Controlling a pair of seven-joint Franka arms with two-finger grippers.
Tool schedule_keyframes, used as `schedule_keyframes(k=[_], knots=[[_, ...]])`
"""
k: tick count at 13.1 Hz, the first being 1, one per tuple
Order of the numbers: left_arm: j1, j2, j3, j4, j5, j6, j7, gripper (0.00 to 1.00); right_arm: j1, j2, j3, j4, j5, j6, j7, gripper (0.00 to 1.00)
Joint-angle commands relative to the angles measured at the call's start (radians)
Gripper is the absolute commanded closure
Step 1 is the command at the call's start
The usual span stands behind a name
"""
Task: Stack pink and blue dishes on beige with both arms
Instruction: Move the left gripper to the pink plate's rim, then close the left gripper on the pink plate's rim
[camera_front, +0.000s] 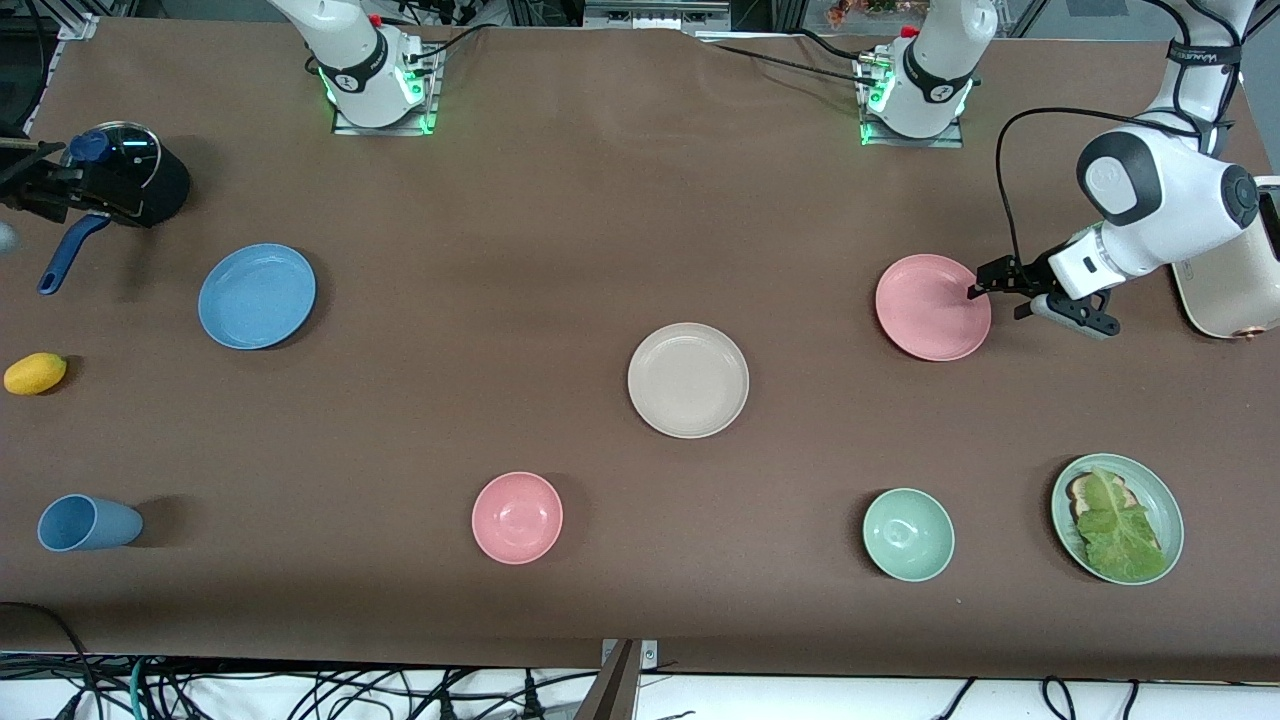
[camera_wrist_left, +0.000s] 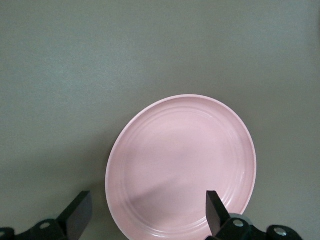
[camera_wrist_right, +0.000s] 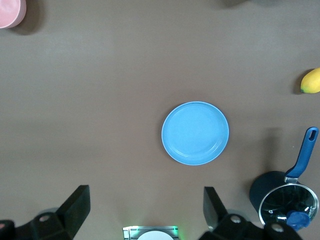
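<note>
Step in hand: judging by the layout, the left arm is closing on the pink plate (camera_front: 932, 306) while nothing is stacked yet.
Doing it well: bring the fingers down so one slips under the low rim and the other lands on the inner slope, then pinch firmly; a shallow plate likely tilts if gripped too near the lip.
Left gripper (camera_front: 985, 282): at the pink plate's 3 o'clock edge in the front view, spread wide and empty; in the left wrist view (camera_wrist_left: 145, 210) the rim sits between its fingers, contact unclear.
Right gripper (camera_wrist_right: 145, 207): spread wide, holding nothing, hanging high with the blue plate (camera_wrist_right: 195, 133) below it; at the far left edge of the front view.
Pink plate: flat on the table at about 2 o'clock from the beige plate (camera_front: 688, 379), well apart.
Blue plate (camera_front: 257, 296): toward the right arm's end, at about 10 o'clock from the beige plate, well apart.
Beige plate: mid-table, bare.
Risk: the pink bowl (camera_front: 517, 517) at 7 o'clock of the beige plate is a lookalike, not the target.
</note>
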Motion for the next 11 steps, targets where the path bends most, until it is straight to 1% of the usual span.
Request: schedule_keyframes(k=[1, 3, 6, 8, 11], knots=[[0.020, 0.037, -0.001, 0.000, -0.060, 0.047, 0.132, 0.00, -0.007, -0.015, 0.003, -0.003, 0.013, -0.011, -0.001, 0.00], [0.029, 0.075, -0.001, 0.000, -0.106, 0.072, 0.204, 0.00, -0.007, -0.015, 0.003, -0.003, 0.013, -0.012, -0.001, 0.00], [0.043, 0.131, -0.001, 0.001, -0.238, 0.089, 0.334, 0.00, -0.007, -0.015, 0.003, -0.003, 0.013, -0.012, -0.001, 0.00], [0.043, 0.154, 0.001, 0.001, -0.307, 0.089, 0.359, 0.00, -0.007, -0.015, 0.003, -0.003, 0.013, -0.012, -0.001, 0.00], [0.046, 0.175, 0.001, 0.000, -0.343, 0.089, 0.358, 0.01, -0.007, -0.015, 0.003, -0.003, 0.013, -0.012, -0.001, 0.00]])
